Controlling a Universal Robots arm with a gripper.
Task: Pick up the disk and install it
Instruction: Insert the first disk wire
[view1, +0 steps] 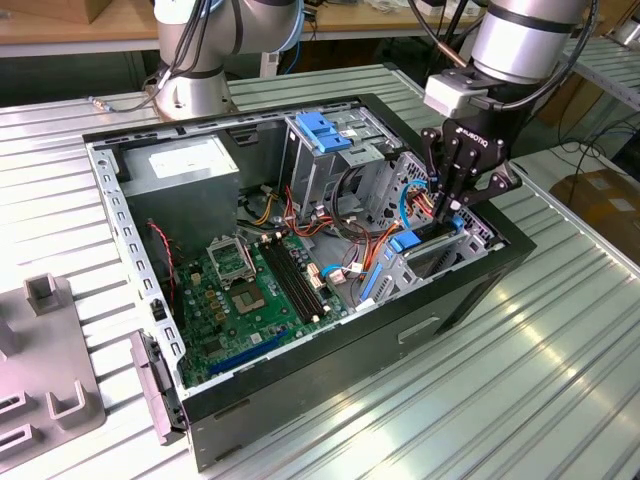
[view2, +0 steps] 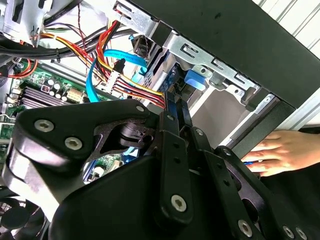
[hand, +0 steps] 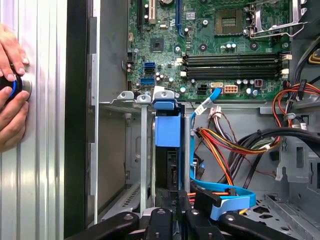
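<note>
The black metal claw (view2: 175, 107) reaches into the open black computer case (view2: 240, 45), its narrow fingers (view2: 172, 112) drawn close together beside the blue plastic carrier edge of the disk (view2: 196, 80). Red, yellow and blue cables (view2: 107, 65) cross above the green motherboard (view2: 45, 87). A person's hand (view2: 280, 152) rests just outside the case wall.

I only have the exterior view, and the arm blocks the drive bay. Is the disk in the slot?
Observer: Partly, at least. In the first wrist view the disk stands inside the bay between its metal rails, blue end toward the motherboard.
Operator: Is the gripper on it?
Observer: It looks so. In the second wrist view the gripper is closed on the disk's thin edge.
Operator: Anything beside the case?
Observer: A person's hand rests on the table, just outside the case wall.
</note>
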